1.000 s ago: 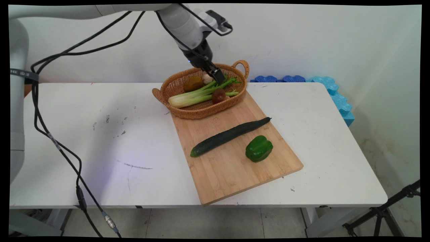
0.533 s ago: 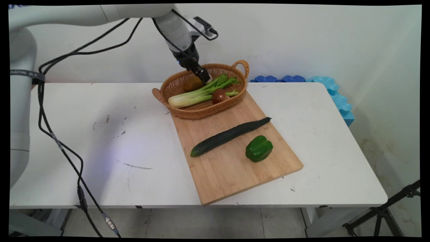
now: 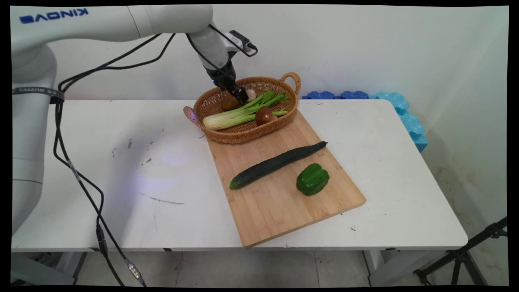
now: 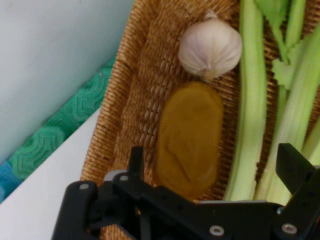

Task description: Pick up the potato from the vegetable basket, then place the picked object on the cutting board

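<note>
Hovering wide open, holding nothing, the gripper (image 4: 212, 167) straddles the potato (image 4: 189, 140) in the basket (image 3: 243, 132), having moved left from above the celery (image 3: 243, 113) a second ago. Garlic (image 4: 210, 48) touches the potato's far end; a tomato (image 3: 264, 115) lies beside the celery.

In the main view the gripper (image 3: 242, 95) covers part of the potato (image 3: 229, 103); hand view cuts the celery (image 4: 252, 120) off at 12 o'clock.
</note>
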`<state>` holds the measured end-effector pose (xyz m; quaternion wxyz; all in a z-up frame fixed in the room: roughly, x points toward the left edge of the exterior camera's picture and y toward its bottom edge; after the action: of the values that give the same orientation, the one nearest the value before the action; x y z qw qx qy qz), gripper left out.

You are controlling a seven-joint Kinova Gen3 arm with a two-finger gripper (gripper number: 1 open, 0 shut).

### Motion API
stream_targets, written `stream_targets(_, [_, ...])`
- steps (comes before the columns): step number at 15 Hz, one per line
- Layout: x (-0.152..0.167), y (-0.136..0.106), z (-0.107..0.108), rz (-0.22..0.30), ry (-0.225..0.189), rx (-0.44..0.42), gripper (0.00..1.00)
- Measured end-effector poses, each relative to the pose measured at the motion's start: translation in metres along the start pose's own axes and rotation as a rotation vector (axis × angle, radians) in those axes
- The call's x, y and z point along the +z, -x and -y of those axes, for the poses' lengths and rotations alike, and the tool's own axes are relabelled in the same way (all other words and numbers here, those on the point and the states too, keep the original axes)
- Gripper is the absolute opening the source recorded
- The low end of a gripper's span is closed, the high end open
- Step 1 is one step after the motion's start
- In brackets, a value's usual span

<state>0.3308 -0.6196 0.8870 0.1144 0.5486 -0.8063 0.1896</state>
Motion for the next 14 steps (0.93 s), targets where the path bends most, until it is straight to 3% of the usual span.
stream_targets(7, [0.024, 0.000, 0.009, 0.006, 0.005, -0.016, 1.00])
stream_targets(8, [0.026, 0.000, 0.010, 0.007, 0.007, -0.018, 0.00])
stream_targets(14, [0.031, 0.001, 0.009, 0.001, 0.026, -0.011, 0.00])
